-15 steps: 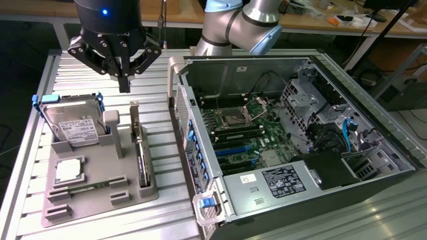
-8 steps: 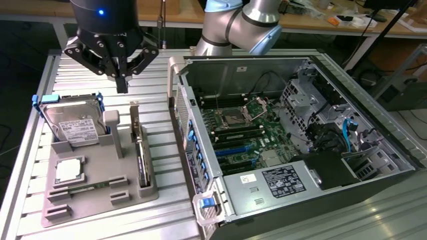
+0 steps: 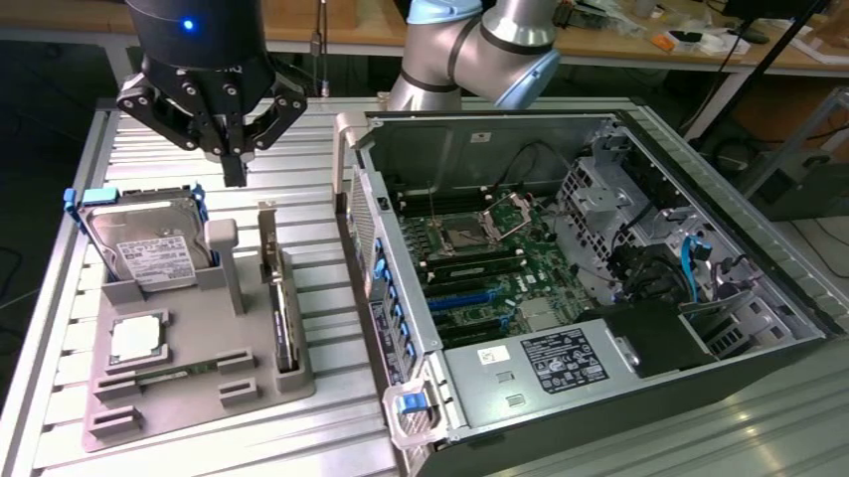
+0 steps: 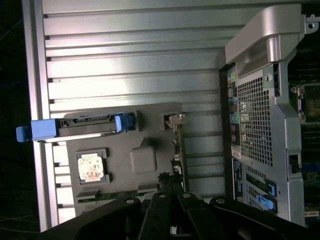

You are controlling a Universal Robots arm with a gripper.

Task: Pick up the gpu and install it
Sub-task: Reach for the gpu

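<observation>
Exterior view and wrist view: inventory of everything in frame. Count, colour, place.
gpu: 1, black with a silver bracket, on edge in the holder's slot nearest the case
hard drive: 1, silver, white label, blue frame, upright at the holder's far end
CPU chip: 1, silver, flat in a holder recess
holder: 1, grey, on the table, exterior view's left
computer case: 1, silver and black, side open, exterior view's right
motherboard: 1, green, inside the case
power supply: 1, silver, labelled, near end of the case
table: 1, ribbed aluminium
robot arm: 1, silver and blue, behind the case
gripper: 1, black, above the holder, fingers shut, empty
</observation>
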